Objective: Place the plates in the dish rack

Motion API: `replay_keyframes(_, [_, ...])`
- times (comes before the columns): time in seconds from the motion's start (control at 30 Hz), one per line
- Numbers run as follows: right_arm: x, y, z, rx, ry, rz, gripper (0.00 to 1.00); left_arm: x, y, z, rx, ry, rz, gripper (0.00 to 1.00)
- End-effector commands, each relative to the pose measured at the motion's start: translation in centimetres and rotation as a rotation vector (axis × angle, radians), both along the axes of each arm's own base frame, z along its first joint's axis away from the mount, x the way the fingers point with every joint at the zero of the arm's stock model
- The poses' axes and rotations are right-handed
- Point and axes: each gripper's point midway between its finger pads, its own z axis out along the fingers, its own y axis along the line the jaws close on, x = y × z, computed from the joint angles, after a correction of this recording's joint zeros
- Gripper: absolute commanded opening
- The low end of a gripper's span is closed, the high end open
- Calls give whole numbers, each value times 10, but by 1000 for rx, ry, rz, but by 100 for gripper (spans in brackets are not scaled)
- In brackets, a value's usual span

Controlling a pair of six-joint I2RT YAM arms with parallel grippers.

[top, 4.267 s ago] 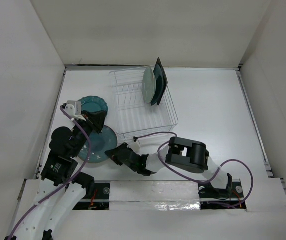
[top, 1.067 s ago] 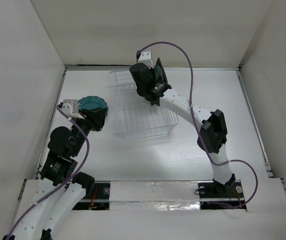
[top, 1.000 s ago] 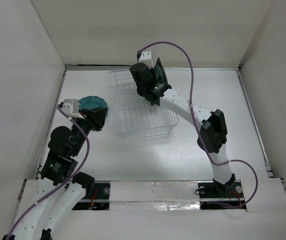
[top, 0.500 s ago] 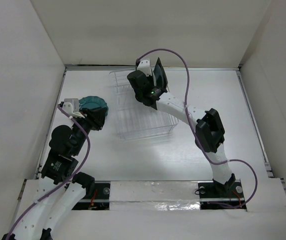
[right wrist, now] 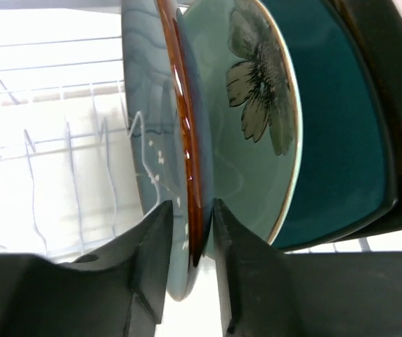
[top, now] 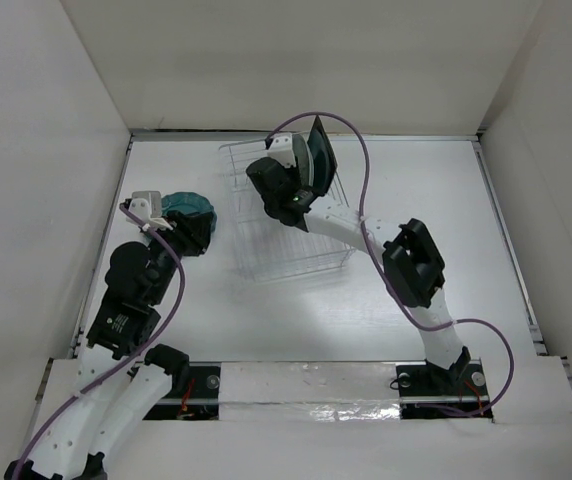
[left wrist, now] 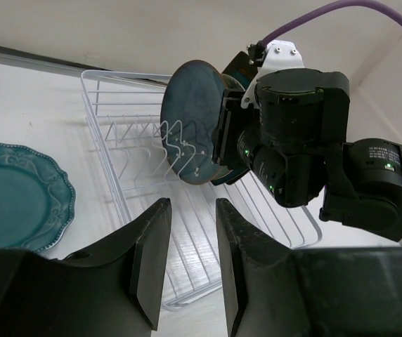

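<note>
The grey-teal plate [right wrist: 155, 140], upright in the dish rack [top: 296, 255], is being straddled by the right pincer [right wrist: 192, 210]; clamped or loose cannot be told. The left pincer [left wrist: 191, 207] is being held open beside the scalloped plate [left wrist: 11, 196].

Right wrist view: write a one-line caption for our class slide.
The right end effector straddles the grey-teal plate, upright in the dish rack beside the floral plate.

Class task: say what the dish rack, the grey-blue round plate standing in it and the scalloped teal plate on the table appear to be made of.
The dish rack: thin pale ribs, wire or clear plastic; unclear which. The grey-blue round plate: probably glazed ceramic, glossy streaked face, brown edge. The scalloped teal plate: likely glazed ceramic too, raised scrollwork catching light.
</note>
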Motion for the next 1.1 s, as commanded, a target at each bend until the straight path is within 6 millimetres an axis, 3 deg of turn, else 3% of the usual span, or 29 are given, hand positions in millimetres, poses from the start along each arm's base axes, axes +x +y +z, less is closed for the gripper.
replay_keyframes(0.0, [-4,16,33,131,-84,14,38,5,3,13,-12,-40,25,29])
replay_keyframes(0.17, [-4,12,52,192,-94,51,51,12,5,7,-11,-14,53,30])
replay_keyframes(0.2, [-7,9,69,215,-116,61,54,13,5,6,-15,-8,56,30])
replay_keyframes(0.3, [-15,7,86,236,-138,105,58,17,3,1,-34,16,59,31])
replay_keyframes(0.33, [-21,4,104,259,-160,132,60,18,3,2,-55,24,67,32])
replay_keyframes(0.4, [-33,2,108,242,-164,174,64,22,6,-3,-69,50,99,32])
replay_keyframes(0.43, [-42,1,126,269,-181,218,67,23,7,-1,-91,56,110,29])
replay_keyframes(0.5, [-57,3,122,272,-165,283,69,29,7,-9,-106,95,132,16])
replay_keyframes(0.53, [-68,1,139,310,-179,334,69,31,6,-13,-119,111,137,9])
replay_keyframes(0.57, [-79,4,140,330,-176,369,68,35,4,-19,-150,139,142,8])
replay_keyframes(0.6, [-85,4,129,338,-168,399,51,37,1,-23,-169,153,141,7])
replay_keyframes(0.63, [-98,10,131,358,-164,456,29,40,0,-30,-180,171,146,7])
replay_keyframes(0.67, [-109,-1,146,384,-194,470,10,43,-1,-31,-194,177,153,7])
replay_keyframes(0.7, [-119,0,148,400,-207,496,0,49,1,-39,-206,206,185,7])
replay_keyframes(0.73, [-131,-1,128,382,-173,525,0,51,1,-42,-214,216,197,7])
replay_keyframes(0.77, [-136,-6,126,385,-170,532,0,54,1,-48,-214,235,211,7])
replay_keyframes(0.8, [-149,-14,135,416,-185,546,0,57,3,-51,-235,246,232,7])
replay_keyframes(0.83, [-155,-20,117,405,-152,546,0,60,6,-52,-244,251,249,8])
replay_keyframes(0.87, [-161,-25,112,416,-146,549,0,66,17,-58,-249,269,290,10])
replay_keyframes(0.9, [-169,-33,121,460,-166,552,0,69,21,-63,-264,286,294,12])
replay_keyframes(0.97, [-180,-38,102,465,-135,580,0,76,38,-76,-314,316,328,18])
replay_keyframes(1.0, [-182,-42,100,473,-135,582,2,80,61,-88,-345,347,365,21])
replay_keyframes(1.03, [-188,-45,106,489,-144,601,4,80,73,-105,-377,375,395,27])
replay_keyframes(1.07, [-188,-51,101,479,-138,597,9,81,85,-110,-399,373,415,32])
